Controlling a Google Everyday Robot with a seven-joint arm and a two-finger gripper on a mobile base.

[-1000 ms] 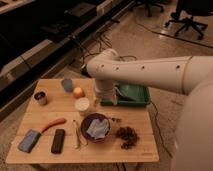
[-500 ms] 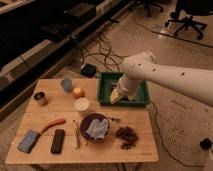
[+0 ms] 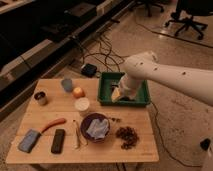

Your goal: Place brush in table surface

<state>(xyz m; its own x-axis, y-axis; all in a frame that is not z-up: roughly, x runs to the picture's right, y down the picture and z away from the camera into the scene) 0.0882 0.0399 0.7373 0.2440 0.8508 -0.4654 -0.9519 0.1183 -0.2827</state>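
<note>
Desk (image 3: 142,147): seen in the lower left of the frame; nothing on it is seen to have shifted over the last second.
Brush (image 3: 76,134): laid flat on the desk, lower left of centre, between the black bar (image 3: 58,141) and the bowl (image 3: 83,124), just beside the bowl's left rim. It is touched by nothing, and its place matches the earlier views.
Tray (image 3: 125,103): set at the desk's far right corner, just right of the frame's centre.
Gripper (image 3: 116,94): hung over the left part of the tray, well apart from the brush. Its jaws are set wide, and nothing can be made out between them.
Arm (image 3: 167,75): a second ago its bulk was spread over the far middle of the desk. It has since been swung off to the right, so it now reaches in from the right edge of the frame and the desk is left uncovered. Its end has been kept over the tray for the last half second.
Meaning for the task: the brush is judged to rest on the desk already. If it is still to be handled, the gripper would have to be brought back toward the lower left.
</note>
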